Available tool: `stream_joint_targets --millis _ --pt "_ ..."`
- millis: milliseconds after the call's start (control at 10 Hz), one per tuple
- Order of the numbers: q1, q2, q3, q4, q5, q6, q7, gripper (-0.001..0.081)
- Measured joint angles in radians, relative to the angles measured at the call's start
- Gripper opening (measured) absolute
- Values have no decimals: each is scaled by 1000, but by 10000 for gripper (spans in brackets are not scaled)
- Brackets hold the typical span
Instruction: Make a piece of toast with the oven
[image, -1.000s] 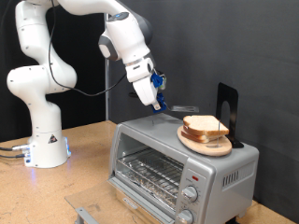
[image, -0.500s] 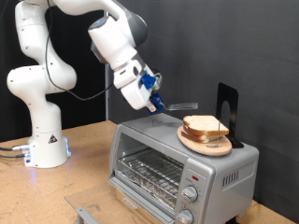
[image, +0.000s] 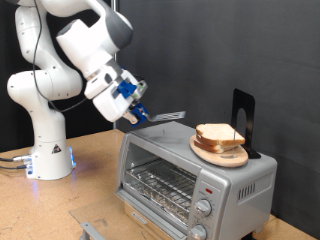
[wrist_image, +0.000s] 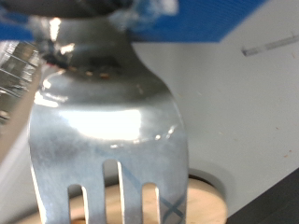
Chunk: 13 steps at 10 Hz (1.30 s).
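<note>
My jaws grip a metal fork (image: 165, 117) in my gripper (image: 139, 113), held in the air above the oven (image: 195, 172). The pieces of toast (image: 220, 135) sit stacked on a wooden plate (image: 218, 154) atop the oven.

arm (image: 60, 60): white, rounded joints | black cable | base (image: 50, 160): blue light

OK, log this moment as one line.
gripper: shut on fork, above oven's left end | bread: on plate atop oven | oven door: open
</note>
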<state>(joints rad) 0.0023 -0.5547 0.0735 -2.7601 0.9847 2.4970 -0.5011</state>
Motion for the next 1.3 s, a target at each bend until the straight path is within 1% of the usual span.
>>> stream_joint_targets --millis 100,200,300,400,500,600,700,800,900,1000,1200,1300 --pt "-9 -22 -47 -15 12 -19 -29 400" --pt "-22 -38 -84 -23 16 -28 -36 400" --pt "-28 -48 -98 -26 16 -42 -36 400" --pt "-28 -47 -94 -26 14 -42 -36 400" --pt "-34 -41 -79 -21 -44 -43 -16 400" --pt "-48 -29 -53 -2 -137 -70 44 400" --pt "-64 -9 -27 30 -229 -108 100 400" --pt "-76 14 -5 67 -296 -132 140 400" --pt "-89 38 13 110 -390 -185 172 400" --pt "-103 63 29 153 -458 -214 207 400" --pt "-119 115 62 208 -543 -214 275 400" --pt "-121 141 74 229 -554 -207 297 400"
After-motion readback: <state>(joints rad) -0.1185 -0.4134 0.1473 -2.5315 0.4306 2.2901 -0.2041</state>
